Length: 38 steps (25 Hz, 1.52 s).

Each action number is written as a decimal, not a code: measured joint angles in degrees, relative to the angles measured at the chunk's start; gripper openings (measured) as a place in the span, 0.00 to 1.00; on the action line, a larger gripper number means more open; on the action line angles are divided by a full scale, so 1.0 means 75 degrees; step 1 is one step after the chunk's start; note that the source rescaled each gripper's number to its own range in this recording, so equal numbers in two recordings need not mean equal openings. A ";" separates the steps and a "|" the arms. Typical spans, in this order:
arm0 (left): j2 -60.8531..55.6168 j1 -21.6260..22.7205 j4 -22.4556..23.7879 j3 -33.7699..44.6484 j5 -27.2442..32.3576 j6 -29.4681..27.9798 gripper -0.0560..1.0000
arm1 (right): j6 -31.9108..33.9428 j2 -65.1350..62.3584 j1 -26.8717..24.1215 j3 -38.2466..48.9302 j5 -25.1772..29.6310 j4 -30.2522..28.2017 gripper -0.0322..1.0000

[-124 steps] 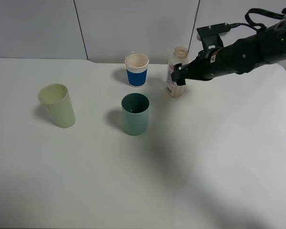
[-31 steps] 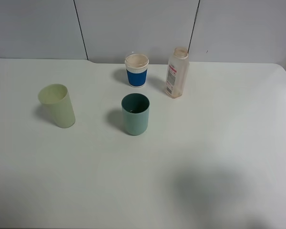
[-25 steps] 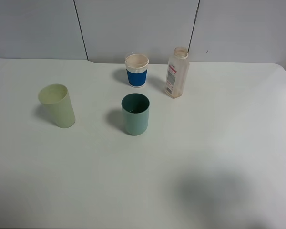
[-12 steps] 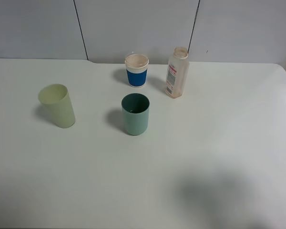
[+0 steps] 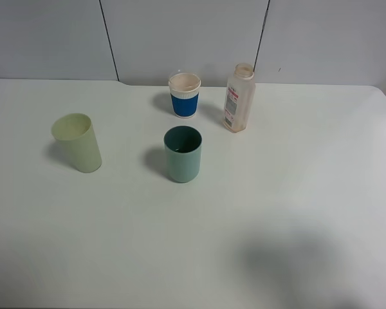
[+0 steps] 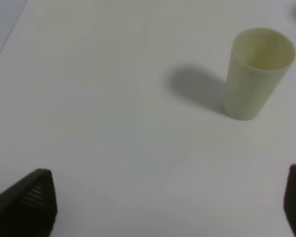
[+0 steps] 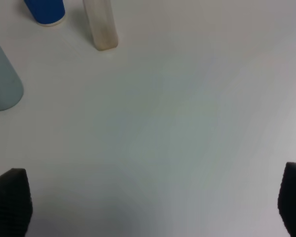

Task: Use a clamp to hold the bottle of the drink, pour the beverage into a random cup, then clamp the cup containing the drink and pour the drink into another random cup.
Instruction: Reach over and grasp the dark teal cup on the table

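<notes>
At the back of the white table [image 5: 296, 193], the clear plastic drink bottle with a red-and-white label [image 5: 239, 98] stands upright and uncapped, free of any grip. Just beside it is the blue paper cup with a white rim [image 5: 184, 95], close but apart from it. In front of those two, near the middle of the table, stands the teal plastic tumbler [image 5: 183, 154] (whether it holds any liquid I cannot tell). The pale yellow-green plastic cup [image 5: 78, 143] stands well apart from the others, on the table's left side.

Neither arm shows in the high view. The left gripper [image 6: 164, 205] hangs above bare table with its jaws spread wide and nothing between them, the pale cup ahead of it. The right gripper [image 7: 151, 205] is likewise wide apart and empty-handed, with the bottle's base, the blue cup and the teal tumbler well ahead of it.
</notes>
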 joint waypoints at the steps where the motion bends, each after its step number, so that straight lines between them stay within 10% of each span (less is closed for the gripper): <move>1: 0.0000 0.0000 0.0000 0.0000 0.0000 0.0000 0.77 | 0.0000 0.0000 0.0000 0.0000 0.0000 0.0000 1.00; 38: 0.0000 0.0000 0.0000 0.0000 0.0000 0.0000 0.77 | -0.0065 0.0000 -0.2626 0.0000 0.0000 0.0023 1.00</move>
